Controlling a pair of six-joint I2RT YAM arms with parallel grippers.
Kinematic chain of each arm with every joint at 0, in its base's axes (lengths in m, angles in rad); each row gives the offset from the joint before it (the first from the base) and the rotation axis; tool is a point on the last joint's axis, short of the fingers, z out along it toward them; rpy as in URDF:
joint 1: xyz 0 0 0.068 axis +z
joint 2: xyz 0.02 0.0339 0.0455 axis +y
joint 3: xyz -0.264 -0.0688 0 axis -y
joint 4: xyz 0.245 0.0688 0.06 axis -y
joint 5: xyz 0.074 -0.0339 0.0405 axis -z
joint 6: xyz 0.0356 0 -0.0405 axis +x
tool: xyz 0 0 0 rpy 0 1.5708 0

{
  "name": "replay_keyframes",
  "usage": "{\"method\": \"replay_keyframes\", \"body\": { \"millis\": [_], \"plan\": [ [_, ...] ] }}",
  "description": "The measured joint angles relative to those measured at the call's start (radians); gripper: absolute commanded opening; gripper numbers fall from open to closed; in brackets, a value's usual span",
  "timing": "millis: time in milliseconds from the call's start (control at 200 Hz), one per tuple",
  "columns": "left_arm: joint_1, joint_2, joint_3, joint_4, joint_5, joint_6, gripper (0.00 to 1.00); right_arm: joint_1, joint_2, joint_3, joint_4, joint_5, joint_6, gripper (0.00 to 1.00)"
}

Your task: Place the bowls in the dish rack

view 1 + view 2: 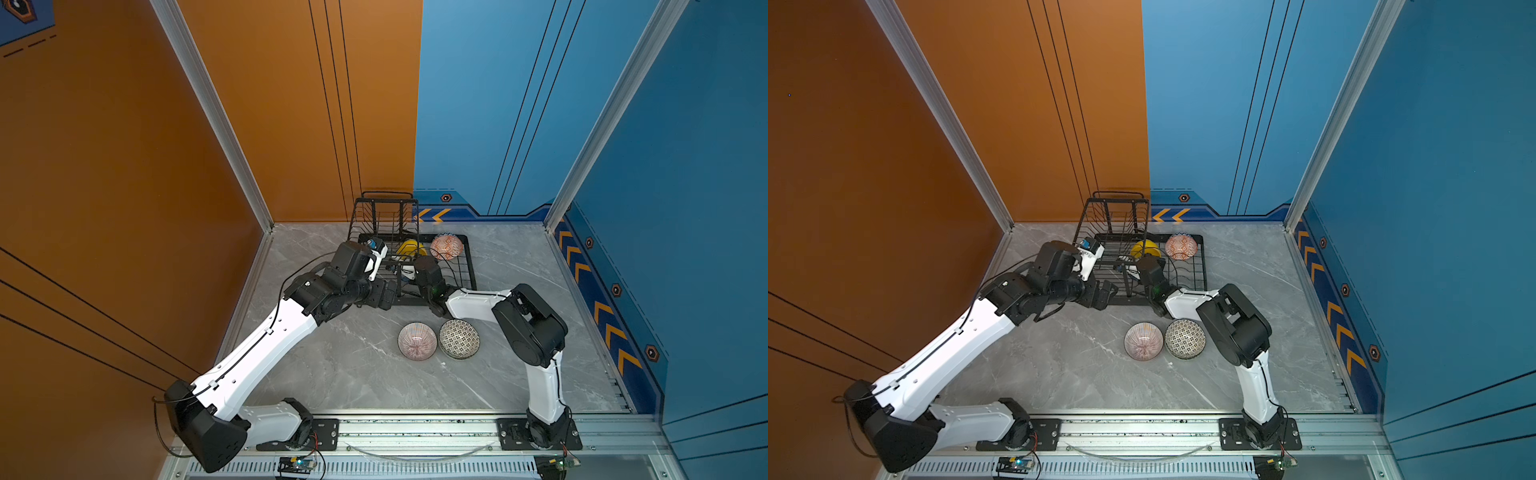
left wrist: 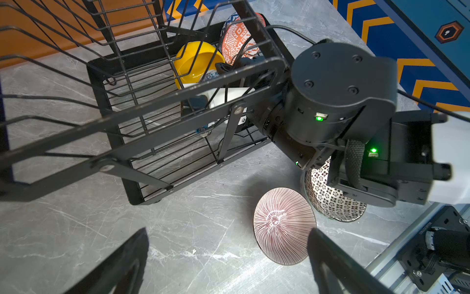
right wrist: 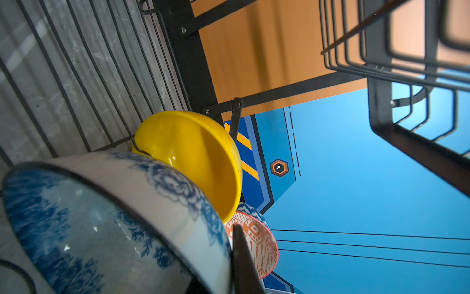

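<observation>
We judge loading about midway | yellow bowl (image 1: 410, 248), orange-white bowl (image 1: 446, 246) stand in dish rack (image 1: 471, 262); right gripper (image 3: 226, 264) clamped on blue floral bowl (image 3: 101, 229) inside it | pink bowl (image 1: 417, 340), black-white bowl (image 1: 459, 338) wait on table (image 1: 332, 374); left gripper (image 2: 228, 244) gapes wide, empty, nearby

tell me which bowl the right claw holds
The blue-white floral bowl, pinched at its rim by the right claw. The yellow bowl and orange-white bowl stand in the dish rack; the pink bowl and black-white bowl sit on the table.
</observation>
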Motion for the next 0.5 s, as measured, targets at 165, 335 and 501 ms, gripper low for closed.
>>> {"method": "replay_keyframes", "body": {
  "millis": [165,335,501],
  "plan": [
    [0.002,0.0,0.0,0.0,0.0,0.0,0.98,0.006,0.041,0.008,0.126,0.038,-0.068,0.0],
    [0.002,0.0,0.0,0.0,0.0,0.0,0.98,0.027,0.095,0.009,0.264,0.081,-0.062,0.0],
    [0.002,0.0,0.0,0.0,0.0,0.0,0.98,0.041,0.127,0.01,0.348,0.081,-0.067,0.0]
  ]
}}
